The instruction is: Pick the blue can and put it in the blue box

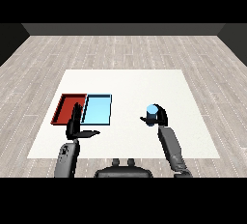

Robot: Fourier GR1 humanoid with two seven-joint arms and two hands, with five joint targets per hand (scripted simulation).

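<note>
Curling round blue can (152, 108), right robot hand (161, 117) (upright), light blue tray (97, 110) well apart

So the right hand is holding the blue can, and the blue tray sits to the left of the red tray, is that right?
Not quite. The head view shows the blue tray to the right of the red tray. The right hand does hold the blue can.

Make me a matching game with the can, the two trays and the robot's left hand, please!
Things:
1. blue can
2. red tray
3. light blue tray
4. left hand

Descriptions:
A. leftmost on the table
B. fingers straight, holding nothing
C. held in the right hand
D. between the red tray and the can

Pairs: 1-C, 2-A, 3-D, 4-B
</note>
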